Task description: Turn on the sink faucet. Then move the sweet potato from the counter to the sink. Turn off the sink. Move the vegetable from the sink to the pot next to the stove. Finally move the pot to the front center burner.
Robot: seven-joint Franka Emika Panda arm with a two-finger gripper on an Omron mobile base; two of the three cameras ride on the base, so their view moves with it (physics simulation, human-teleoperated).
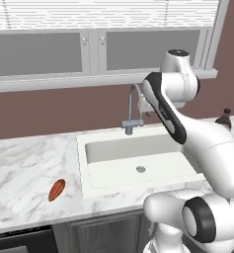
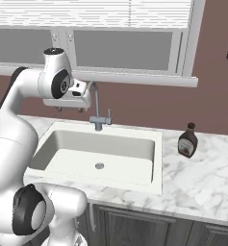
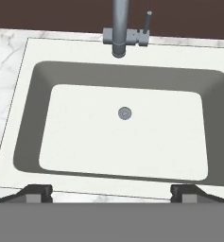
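Above the sink (image 3: 23, 118), hanging high over the basin: gripper (image 3: 111, 191), jaws spread wide, grasping nothing, both dark fingertips (image 3: 38, 191) standing apart at the near rim in the hand view. Seen in the right base view as a white hand (image 2: 69, 96) just left of the faucet's neck, close to it, contact not discernible.

At the back rim of the sink, centred: sink faucet (image 1: 132, 111), grey gooseneck rising from a short base, small side lever (image 3: 146, 23) upright beside the spout. No water stream visible from the spout. Below it, white basin with a round drain (image 3: 124, 113) in the middle of the floor, nothing lying inside.

On the counter (image 1: 24, 158), left of the sink and near the front edge: sweet potato (image 1: 57, 189), orange-red, oblong, lying tilted on the white marble, well apart from the gripper and clear of the sink rim.

Right of the sink, on the marble toward the wall: dark brown bottle (image 2: 187, 141) with a narrow capped neck, upright, standing alone.

Behind everything, brown wall and a wide window (image 2: 125, 48) with white blinds. Under the counter, dark grey cabinet fronts (image 2: 134, 226).

From the base, white arm (image 1: 207, 143) rising at the lower right of the left base view, bending up and forward over the sink's right side.
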